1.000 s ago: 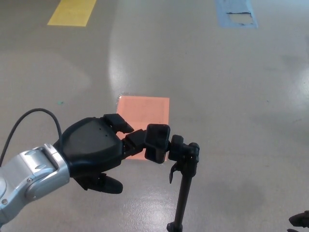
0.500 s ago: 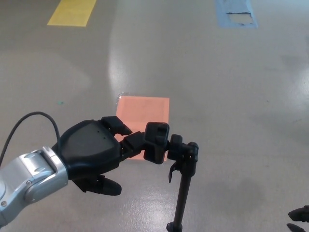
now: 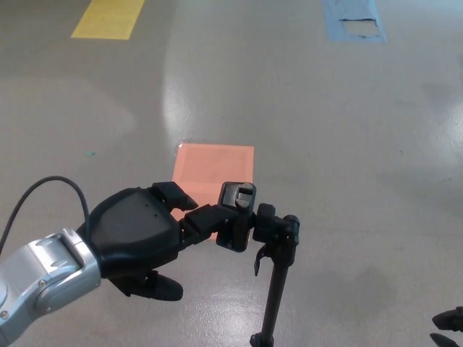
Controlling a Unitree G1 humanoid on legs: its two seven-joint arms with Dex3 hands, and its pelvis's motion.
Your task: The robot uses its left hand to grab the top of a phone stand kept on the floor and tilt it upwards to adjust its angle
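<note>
A black phone stand (image 3: 275,288) rises from the grey floor at the lower centre, a thin pole with a joint (image 3: 281,230) at its top. Its clamp head (image 3: 237,214) sticks out to the left of the joint. My left hand (image 3: 141,233) comes in from the lower left, open, one finger stretched out onto the clamp head and its thumb (image 3: 160,288) hanging below. The stand's foot is cut off by the bottom edge. A small black part of my right hand (image 3: 449,321) shows in the bottom right corner, too little to tell its state.
An orange square patch (image 3: 214,170) lies on the floor just behind the clamp head. A yellow strip (image 3: 108,17) is at the far left and a blue patch (image 3: 351,20) at the far right. A black cable (image 3: 42,191) loops over my left forearm.
My left hand and forearm have sunk slightly lower and left with one finger on the clamp head, which now shows a little more of its upper face. The pole has stayed in place.
</note>
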